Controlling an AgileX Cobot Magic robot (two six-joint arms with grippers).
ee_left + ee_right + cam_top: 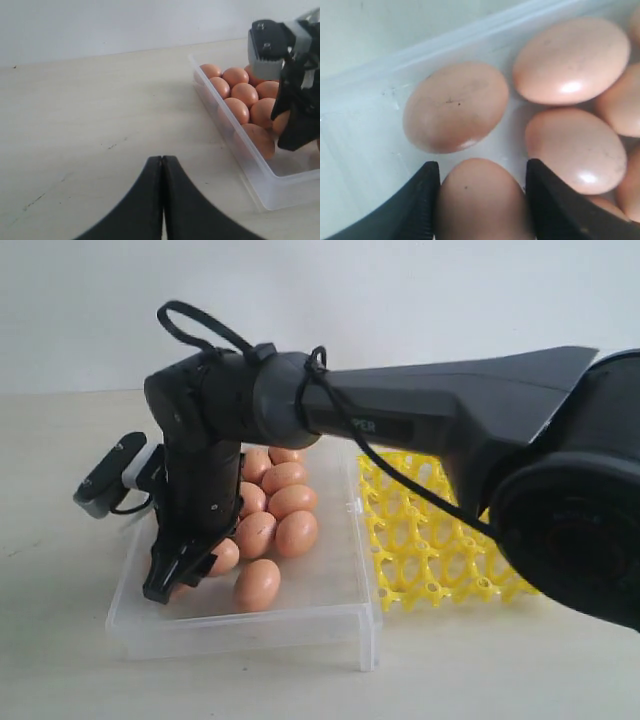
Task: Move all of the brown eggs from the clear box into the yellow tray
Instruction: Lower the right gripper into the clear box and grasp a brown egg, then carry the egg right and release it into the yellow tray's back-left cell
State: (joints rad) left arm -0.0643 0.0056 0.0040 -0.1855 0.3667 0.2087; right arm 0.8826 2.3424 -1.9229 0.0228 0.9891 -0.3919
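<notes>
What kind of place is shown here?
Probably a robot test bench: a plain table, a blank wall, and a robot arm over a box of eggs beside a tray.

The right arm was of matte black plastic, with a thin black cable tied along it. The left gripper had smooth, curved black fingers.

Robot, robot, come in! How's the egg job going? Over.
Left gripper shut, outside the clear box. Right gripper in the box, jaws astride one brown egg, grip unsure. Yellow tray: no eggs seen. Nothing blocking.
</notes>
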